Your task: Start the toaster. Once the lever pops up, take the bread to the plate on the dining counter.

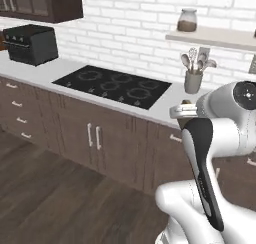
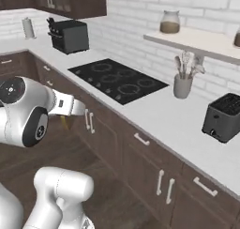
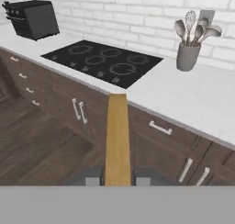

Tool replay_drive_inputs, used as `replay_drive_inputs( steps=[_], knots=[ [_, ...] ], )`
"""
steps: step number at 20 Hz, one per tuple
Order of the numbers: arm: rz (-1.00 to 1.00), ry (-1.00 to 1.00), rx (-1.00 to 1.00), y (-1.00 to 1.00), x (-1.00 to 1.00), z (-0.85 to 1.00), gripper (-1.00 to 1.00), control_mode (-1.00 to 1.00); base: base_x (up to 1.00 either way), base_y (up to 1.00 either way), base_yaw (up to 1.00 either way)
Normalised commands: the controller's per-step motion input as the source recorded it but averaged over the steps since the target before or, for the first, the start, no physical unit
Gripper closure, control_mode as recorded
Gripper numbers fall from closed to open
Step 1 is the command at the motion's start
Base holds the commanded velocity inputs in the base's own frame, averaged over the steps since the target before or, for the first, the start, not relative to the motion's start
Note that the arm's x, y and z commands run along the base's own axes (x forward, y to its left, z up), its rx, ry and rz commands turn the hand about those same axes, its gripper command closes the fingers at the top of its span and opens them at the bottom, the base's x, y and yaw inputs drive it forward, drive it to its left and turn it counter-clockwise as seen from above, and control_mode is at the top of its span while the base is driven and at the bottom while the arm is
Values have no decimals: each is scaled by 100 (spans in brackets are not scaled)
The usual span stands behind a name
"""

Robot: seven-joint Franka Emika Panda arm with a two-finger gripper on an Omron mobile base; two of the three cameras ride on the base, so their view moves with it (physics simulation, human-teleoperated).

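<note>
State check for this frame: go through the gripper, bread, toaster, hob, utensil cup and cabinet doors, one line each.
Two-finger gripper: shut on the bread.
Thin tan-brown bread slice: held edge-on, off the worktop.
Dark grey two-slot toaster: upright on the worktop, slots look empty.
Black hob: bare, no pans.
Grey utensil cup: upright, holding utensils.
Dark wood cabinet doors: closed.

Bread [image 3: 117,140]: tan-brown, seen edge-on between dark fingertips [image 3: 93,181]. Toaster [image 2: 224,116]: dark grey-black, small light knob low on front. Worktop [image 2: 173,115]: plain white. Hob [image 1: 113,85]: black, faint grey ring pattern. Wall [image 1: 135,23]: white brick. Cabinets [image 1: 75,133]: dark brown wood, pale handles. Utensil cup [image 3: 187,56]: grey, holding grey utensils. Jar [image 2: 169,22]: clear, brown contents, on pale shelf [image 2: 197,39]. Countertop oven [image 1: 31,44]: black. Floor [image 1: 55,203]: dark wood planks.
</note>
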Motion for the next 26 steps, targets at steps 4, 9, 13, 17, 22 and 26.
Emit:
replay_drive_inputs(
  steps=[4,9,13,17,22,26],
  knots=[
    [0,0,0,0,0,0,100,100,-26,0,100],
    [0,0,0,0,0,0,100,100,-13,0,100],
    [0,0,0,0,0,0,100,100,-12,0,100],
    [0,0,0,0,0,0,100,100,-11,0,100],
    [0,0,0,0,0,0,100,100,-11,0,100],
    [0,0,0,0,0,0,100,100,-8,0,100]
  ],
)
